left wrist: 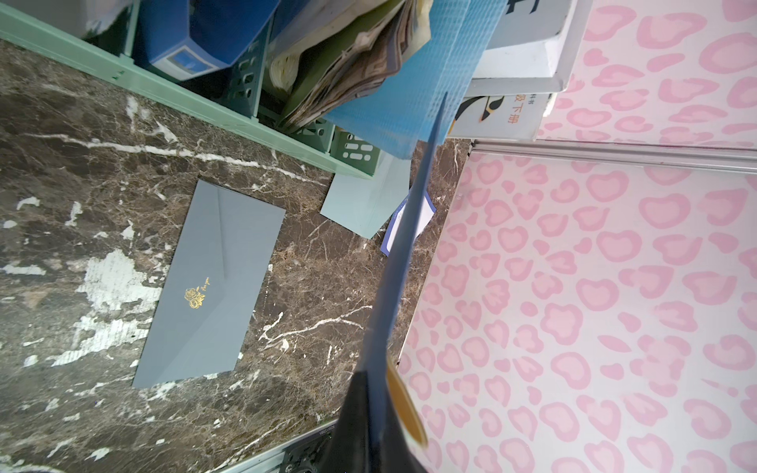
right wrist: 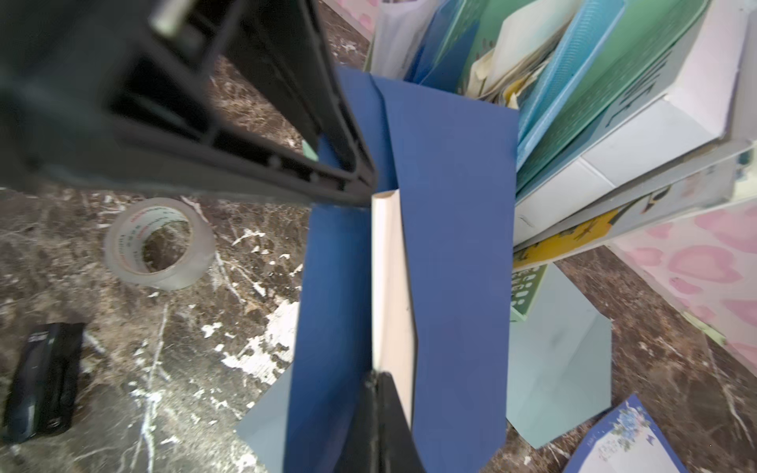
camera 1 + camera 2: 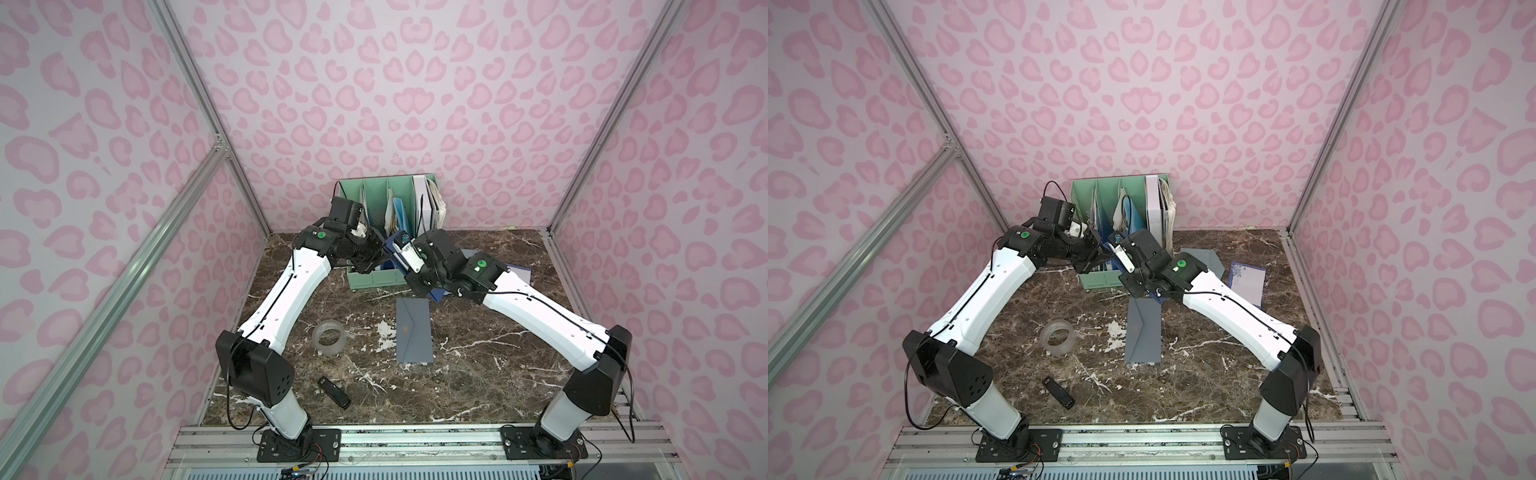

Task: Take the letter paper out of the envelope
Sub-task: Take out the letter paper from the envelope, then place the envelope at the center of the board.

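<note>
The right gripper (image 2: 377,381) is pinched closed on the end of the cream letter paper (image 2: 389,286), which shows in the mouth of the blue envelope (image 2: 450,245). The left gripper (image 1: 379,389) is clamped on that envelope's edge, holding it aloft near the desk's (image 3: 498,374) far edge, just before the green file rack (image 3: 374,283).

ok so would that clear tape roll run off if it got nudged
Probably not: the tape roll lies flat on the table, so it should slide rather than roll. It looks hollow and thin-walled, so likely light.
</note>
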Tool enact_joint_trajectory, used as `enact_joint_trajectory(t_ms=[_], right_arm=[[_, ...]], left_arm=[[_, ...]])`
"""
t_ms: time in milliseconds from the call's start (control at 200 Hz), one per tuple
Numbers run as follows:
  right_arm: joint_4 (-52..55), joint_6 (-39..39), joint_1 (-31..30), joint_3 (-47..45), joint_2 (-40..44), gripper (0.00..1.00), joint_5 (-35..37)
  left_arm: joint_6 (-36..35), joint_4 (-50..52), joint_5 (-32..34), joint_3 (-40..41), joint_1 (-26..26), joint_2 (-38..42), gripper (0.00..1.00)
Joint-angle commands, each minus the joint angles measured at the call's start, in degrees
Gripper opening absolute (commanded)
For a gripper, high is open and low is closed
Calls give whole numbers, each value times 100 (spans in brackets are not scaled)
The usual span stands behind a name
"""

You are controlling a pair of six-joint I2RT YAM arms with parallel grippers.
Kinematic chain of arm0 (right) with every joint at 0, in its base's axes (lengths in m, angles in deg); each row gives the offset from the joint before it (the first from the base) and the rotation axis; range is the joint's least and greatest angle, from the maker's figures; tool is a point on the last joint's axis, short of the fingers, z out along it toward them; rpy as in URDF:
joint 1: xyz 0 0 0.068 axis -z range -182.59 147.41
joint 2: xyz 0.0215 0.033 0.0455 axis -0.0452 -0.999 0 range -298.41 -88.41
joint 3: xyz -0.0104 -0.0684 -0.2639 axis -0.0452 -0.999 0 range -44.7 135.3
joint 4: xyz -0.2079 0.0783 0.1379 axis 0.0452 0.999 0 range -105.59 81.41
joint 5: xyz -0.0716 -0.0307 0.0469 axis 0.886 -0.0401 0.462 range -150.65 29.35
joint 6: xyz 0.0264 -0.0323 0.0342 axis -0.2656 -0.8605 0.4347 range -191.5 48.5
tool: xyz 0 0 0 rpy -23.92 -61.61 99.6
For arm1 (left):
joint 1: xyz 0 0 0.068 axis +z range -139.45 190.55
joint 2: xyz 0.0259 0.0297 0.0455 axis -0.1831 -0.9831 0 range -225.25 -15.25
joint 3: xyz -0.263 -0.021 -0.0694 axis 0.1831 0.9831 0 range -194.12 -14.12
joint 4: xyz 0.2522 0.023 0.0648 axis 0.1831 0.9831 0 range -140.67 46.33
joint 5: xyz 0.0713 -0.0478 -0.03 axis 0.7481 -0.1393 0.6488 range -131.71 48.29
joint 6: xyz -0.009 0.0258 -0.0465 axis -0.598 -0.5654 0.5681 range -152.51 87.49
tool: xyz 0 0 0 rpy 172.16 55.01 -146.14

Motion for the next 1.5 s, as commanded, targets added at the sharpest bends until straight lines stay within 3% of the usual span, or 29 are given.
enact_joint_trajectory(t_ms=[0, 661, 946, 1246, 1496], right_arm=[[-194, 59, 20, -110, 171, 0, -723], [273, 602, 376, 97, 702, 0, -1280], [5, 966, 1155, -107, 1288, 0, -1833], [-265, 993, 1504, -437, 1439, 0, -2148], [-431, 993, 1516, -572, 1357, 0, -2356]], left_arm=[[-134, 80, 52, -52, 1, -43, 0], [-783, 353, 230, -64, 45, -23, 0], [-1581, 1331, 164, 33, 88, 241, 0], [-2442, 2275, 1403, 1079, 165, 741, 0], [-2827, 2616, 1793, 1306, 414, 260, 0]])
